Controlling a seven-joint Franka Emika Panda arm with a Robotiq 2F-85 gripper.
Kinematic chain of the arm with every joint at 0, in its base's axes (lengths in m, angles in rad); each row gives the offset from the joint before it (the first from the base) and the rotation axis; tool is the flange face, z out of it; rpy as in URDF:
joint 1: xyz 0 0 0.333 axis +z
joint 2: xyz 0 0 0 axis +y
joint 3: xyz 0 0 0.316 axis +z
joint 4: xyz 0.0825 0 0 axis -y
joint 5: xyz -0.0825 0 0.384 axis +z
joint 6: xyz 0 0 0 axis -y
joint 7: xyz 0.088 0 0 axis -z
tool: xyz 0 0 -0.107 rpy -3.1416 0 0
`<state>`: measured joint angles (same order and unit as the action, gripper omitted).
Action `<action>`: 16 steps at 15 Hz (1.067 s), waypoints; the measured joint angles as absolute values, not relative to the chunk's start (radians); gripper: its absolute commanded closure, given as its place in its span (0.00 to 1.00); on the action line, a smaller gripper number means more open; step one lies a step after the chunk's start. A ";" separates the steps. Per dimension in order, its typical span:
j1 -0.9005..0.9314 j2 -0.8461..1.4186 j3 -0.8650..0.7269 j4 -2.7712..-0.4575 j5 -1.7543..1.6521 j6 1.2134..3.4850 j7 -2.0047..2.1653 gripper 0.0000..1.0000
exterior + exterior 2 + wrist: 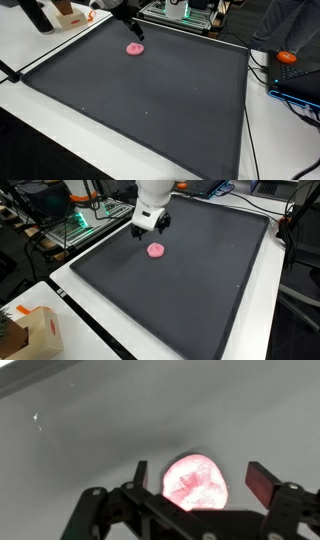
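the work in hand looks like the approach stage of a pick: the claw [150,227] hangs over the pink piece [156,250], and nothing has been gripped yet. the pink piece, small, round and lumpy on top, is the only loose thing on the black mat [210,290]. the mat spreads under it on every side, and the mat edge closest to it is the one next to the arm's base. in both exterior views the claw [137,35] stands above the pink piece [134,48] and a little toward that near edge, clearly apart from it and not touching. in the wrist view the pink piece [195,484] shows between the 2 fingers [262,482], slightly nearer the one on the picture's left, with bare mat visible on both sides of it. the jaws are spread wide, as far apart as they seem to go, and they hold nothing. as a judgement, closing on the pink piece would first call for a short straight descent, keeping it centred between the fingers, until the tips are level with its sides and just clear of the mat. because the piece is low and looks soft, the descent has to go deep enough or the jaws may close over its top.
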<state>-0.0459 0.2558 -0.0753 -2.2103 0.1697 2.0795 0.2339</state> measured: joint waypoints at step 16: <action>-0.044 0.327 -0.010 -2.262 0.018 2.373 -0.327 0.58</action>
